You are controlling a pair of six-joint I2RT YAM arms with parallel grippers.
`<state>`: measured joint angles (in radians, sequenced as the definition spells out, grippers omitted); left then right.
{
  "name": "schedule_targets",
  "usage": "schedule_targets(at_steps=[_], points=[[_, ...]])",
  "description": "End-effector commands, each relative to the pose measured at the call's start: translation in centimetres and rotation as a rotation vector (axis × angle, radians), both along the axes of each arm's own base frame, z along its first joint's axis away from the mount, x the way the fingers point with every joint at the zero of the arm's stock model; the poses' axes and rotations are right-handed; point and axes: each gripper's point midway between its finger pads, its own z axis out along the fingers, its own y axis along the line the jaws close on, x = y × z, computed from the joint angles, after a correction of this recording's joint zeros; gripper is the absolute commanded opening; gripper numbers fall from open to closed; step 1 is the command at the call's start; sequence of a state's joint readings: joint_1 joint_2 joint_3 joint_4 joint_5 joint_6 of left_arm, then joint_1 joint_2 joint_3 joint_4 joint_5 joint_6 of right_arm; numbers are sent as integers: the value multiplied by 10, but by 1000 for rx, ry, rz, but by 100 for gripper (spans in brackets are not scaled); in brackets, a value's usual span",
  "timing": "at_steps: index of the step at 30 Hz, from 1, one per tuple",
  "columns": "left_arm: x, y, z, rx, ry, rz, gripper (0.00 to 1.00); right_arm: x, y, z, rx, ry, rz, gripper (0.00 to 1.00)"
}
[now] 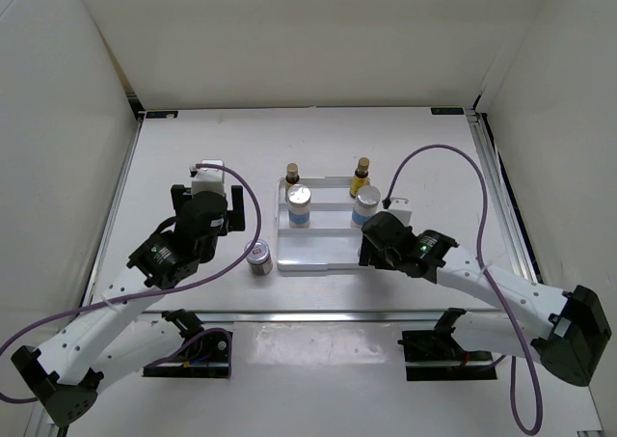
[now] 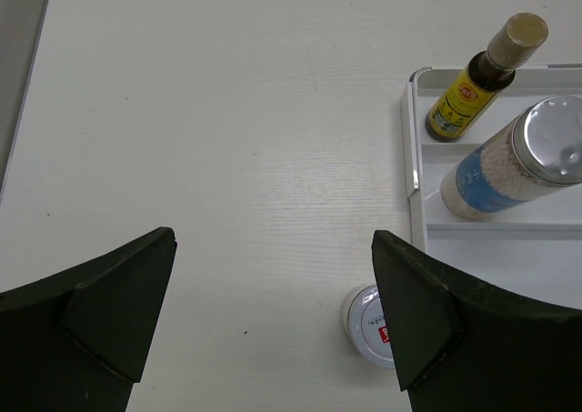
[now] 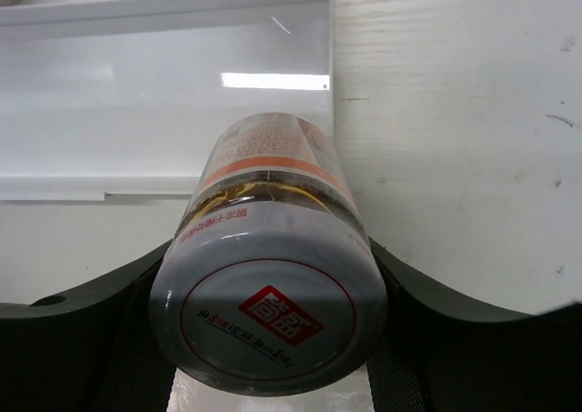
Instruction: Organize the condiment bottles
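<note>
My right fingers (image 3: 100, 330) clamp the short red-label jar (image 3: 268, 276), left fingers (image 2: 109, 312) gape empty; next I'd seat it on the tray (image 3: 91, 94).

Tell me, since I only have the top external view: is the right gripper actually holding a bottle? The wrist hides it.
Observer: Yes. The right wrist view shows the right gripper shut on a short red-white bottle.
Operator: Is it over the tray?
Observer: It is just inside the white tray at its right edge. I cannot tell whether it has touched down.
Operator: And the left?
Observer: The left gripper is open, with nothing between its fingers.
</note>
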<state>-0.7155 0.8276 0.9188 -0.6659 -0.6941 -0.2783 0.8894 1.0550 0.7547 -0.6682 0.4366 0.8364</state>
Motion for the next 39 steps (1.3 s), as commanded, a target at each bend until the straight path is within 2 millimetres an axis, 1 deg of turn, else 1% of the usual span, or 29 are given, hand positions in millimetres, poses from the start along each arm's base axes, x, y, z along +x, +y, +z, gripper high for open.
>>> schedule_targets(at_steps=[1, 3, 4, 5, 7, 10, 11, 12, 14, 16, 20, 22, 23, 24, 25, 27, 29, 30, 32, 34, 35, 37, 38, 39], points=[[1, 1, 8, -21, -18, 7, 100, 27, 28, 30, 76, -149, 8, 0], [1, 1, 8, -21, -18, 7, 100, 30, 35, 33, 86, -164, 11, 0], [2, 0, 6, -15, -11, 7, 100, 32, 34, 28, 71, -156, -1, 0], [2, -1, 9, -21, -18, 7, 100, 35, 35, 29, 69, -162, -16, 0], [2, -1, 9, -21, -18, 7, 100, 34, 36, 24, 47, -156, -12, 0], [2, -1, 9, -21, -18, 7, 100, 36, 35, 11, 13, -131, -30, 0], [3, -1, 7, -15, -11, 7, 100, 36, 35, 11, 13, -131, -30, 0], [3, -3, 7, -18, -8, -1, 100, 35, 33, 3, -14, -115, -42, 0], [3, -3, 7, -18, -8, -1, 100, 37, 35, 1, -23, -109, -41, 1], [4, -4, 5, -12, -1, -1, 100, 36, 32, -6, -57, -89, -52, 1], [4, -4, 5, -12, -1, -1, 100, 38, 37, -13, -68, -67, -53, 1], [4, -4, 5, -12, -1, -1, 100, 36, 37, -20, -84, -47, -48, 4], [4, -4, 5, -12, -1, -1, 100, 38, 39, -17, -76, -52, -48, 4], [4, -4, 5, -12, -1, -1, 100, 37, 39, -21, -89, -43, -47, 5], [4, -4, 5, -12, -1, -1, 100, 37, 43, -22, -94, -40, -38, 7], [4, -4, 5, -12, -1, -1, 100, 36, 42, -24, -111, -28, -37, 8], [3, -5, 4, -16, 2, -9, 100, 32, 42, -32, -136, -7, -32, 10], [3, -5, 4, -16, 2, -9, 100, 34, 44, -30, -129, -12, -32, 10], [4, -6, 2, -10, 9, -9, 100, 31, 41, -33, -154, -12, -47, 10], [4, -6, 2, -10, 9, -9, 100, 35, 39, -28, -168, -46, -69, 4], [4, -6, 2, -10, 9, -9, 100, 31, 40, -25, -189, -56, -52, 1], [4, -6, 2, -10, 9, -9, 100, 30, 39, -19, -200, -95, -67, 0], [4, -6, 2, -10, 9, -9, 100, 32, 42, -10, -197, -140, -64, 0], [4, -6, 2, -10, 9, -9, 100, 30, 40, -9, -212, -150, -70, 0]])
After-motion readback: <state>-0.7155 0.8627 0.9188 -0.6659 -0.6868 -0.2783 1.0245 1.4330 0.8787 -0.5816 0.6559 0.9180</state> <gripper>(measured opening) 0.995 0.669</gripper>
